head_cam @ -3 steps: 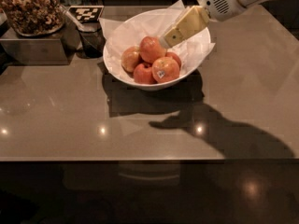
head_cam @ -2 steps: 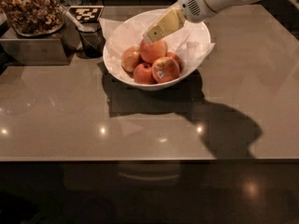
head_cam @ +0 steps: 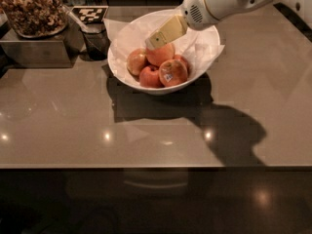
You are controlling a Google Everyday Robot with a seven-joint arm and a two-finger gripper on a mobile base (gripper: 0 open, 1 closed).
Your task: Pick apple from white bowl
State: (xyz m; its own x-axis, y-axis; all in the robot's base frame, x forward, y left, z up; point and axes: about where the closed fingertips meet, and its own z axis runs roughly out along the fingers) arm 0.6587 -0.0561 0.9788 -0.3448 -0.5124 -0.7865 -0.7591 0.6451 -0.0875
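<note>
The white bowl (head_cam: pixel 124 78), lined with crumpled white paper, stands at the back middle of the countertop. Several apples lie in it. The red-orange apple (head_cam: pixel 162 55) sits on top of the pile in the middle. A paler yellow-orange apple (head_cam: pixel 136 61) lies to its left and a red apple with a white sticker (head_cam: pixel 172 72) in front of it. My gripper (head_cam: pixel 152 43) reaches in from the upper right. Its yellowish tip hangs just above the upper left side of the red-orange apple, inside the bowl's rim. It holds nothing that I can see.
A clear container of brown nuts (head_cam: pixel 32 9) stands on a metal box (head_cam: pixel 34 48) at the back left. A dark cup (head_cam: pixel 96 43) and a checkered marker (head_cam: pixel 89 13) are just left of the bowl. The brown countertop (head_cam: pixel 146 135) stretches to the front edge.
My gripper has moved left across the bowl, from over its right rim to just above the top apple. The apples and bowl have not moved.
</note>
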